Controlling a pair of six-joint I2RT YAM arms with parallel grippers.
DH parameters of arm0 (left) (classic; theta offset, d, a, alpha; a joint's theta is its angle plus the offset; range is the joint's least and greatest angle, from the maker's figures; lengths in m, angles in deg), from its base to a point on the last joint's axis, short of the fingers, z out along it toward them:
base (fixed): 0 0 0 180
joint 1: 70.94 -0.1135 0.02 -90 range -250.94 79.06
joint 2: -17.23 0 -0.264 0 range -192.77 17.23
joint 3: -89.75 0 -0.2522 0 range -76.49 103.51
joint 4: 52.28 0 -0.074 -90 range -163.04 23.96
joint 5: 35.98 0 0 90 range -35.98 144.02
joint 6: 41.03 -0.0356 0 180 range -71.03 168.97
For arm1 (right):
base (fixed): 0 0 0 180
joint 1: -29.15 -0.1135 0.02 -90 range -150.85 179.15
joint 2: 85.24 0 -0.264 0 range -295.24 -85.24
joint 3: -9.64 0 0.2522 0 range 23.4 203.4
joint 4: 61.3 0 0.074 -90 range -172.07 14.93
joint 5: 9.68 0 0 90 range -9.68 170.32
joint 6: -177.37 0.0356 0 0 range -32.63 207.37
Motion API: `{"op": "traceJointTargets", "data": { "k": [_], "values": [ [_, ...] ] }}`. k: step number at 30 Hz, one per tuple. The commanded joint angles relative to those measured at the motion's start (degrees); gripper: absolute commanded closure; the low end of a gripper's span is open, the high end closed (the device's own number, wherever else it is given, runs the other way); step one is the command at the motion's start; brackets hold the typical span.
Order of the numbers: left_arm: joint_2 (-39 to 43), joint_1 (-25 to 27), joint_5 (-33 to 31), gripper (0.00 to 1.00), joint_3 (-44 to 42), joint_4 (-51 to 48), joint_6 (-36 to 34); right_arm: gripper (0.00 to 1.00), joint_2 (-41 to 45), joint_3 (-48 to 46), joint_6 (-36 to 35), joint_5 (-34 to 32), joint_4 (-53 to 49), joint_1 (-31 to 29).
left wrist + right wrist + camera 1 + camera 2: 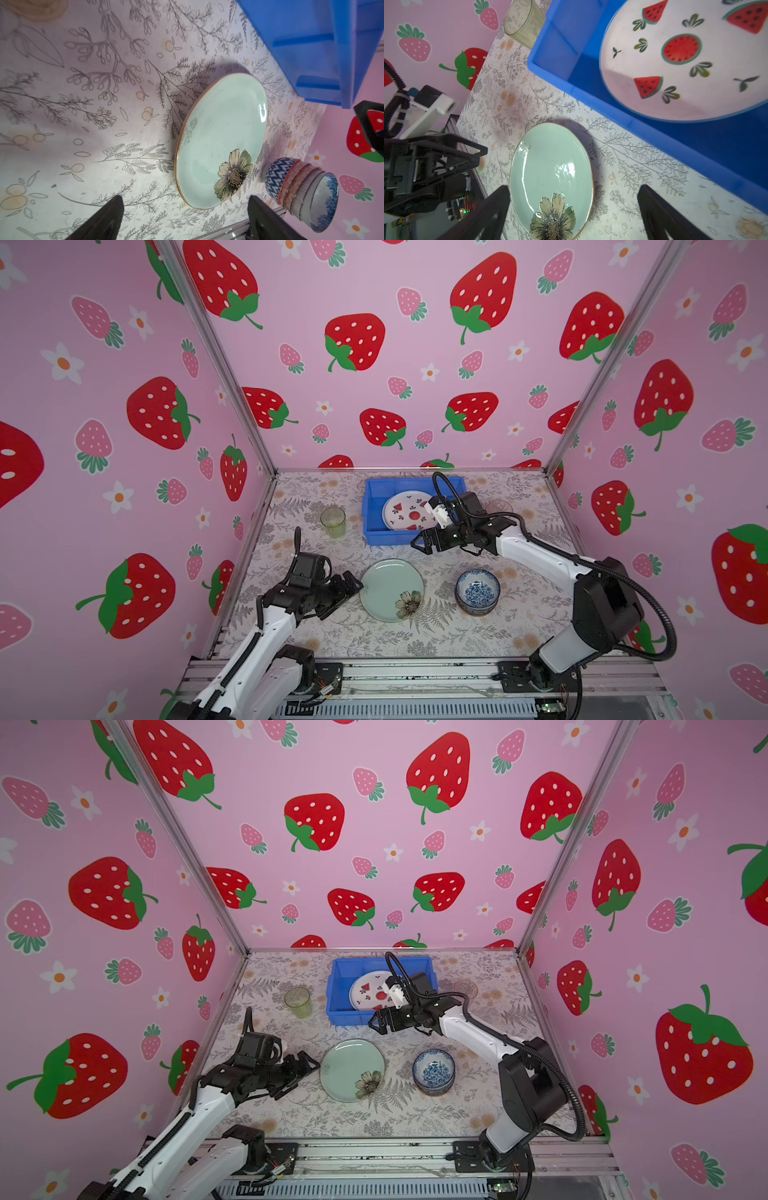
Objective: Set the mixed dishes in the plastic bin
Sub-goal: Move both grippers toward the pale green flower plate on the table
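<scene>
Nearest the camera head, the left gripper [345, 597] sits low, jaws spread wide and empty, just beside the pale green flower plate [384, 589] on the table [457, 639]. The right gripper [417, 545], jaws likewise wide apart and holding nothing, hangs by the near wall of the blue bin [376, 537], inside which the watermelon plate [405, 514] lies; stacked bowls [477, 591] and green tumbler [333, 521] stand outside it

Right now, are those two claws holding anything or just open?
Left gripper: open, empty, facing the pale green round flowered plate.
Right gripper: open, empty, near the bright blue rectangular plastic bin.
</scene>
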Motion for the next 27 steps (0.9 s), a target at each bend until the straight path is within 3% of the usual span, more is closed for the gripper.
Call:
{"op": "traceJointTargets", "data": {
  "k": [1, 10, 20, 27],
  "values": [
    [-2.35, 2.0, 0.74, 0.08, -0.35, 6.83, 2.04, 0.01, 0.83, -0.65, 0.32, 1.62, 2.12, -1.56],
    [-10.14, 6.25, 0.38, 0.13, -1.09, 13.17, 2.31, 0.01, 2.23, -2.18, 0.81, 0.12, -0.57, -4.04],
    [-8.73, 7.41, -2.3, 0.14, -3.47, 15.3, 4.09, 0.0, -1.14, 0.24, -2.22, -4.21, -9.37, -6.58],
    [-8.16, 7.48, -1.83, 0.14, -5.51, 18.6, 5.61, 0.0, -4.23, 0.11, -1.89, -4.61, -10.08, -8.04]
  ]
}}
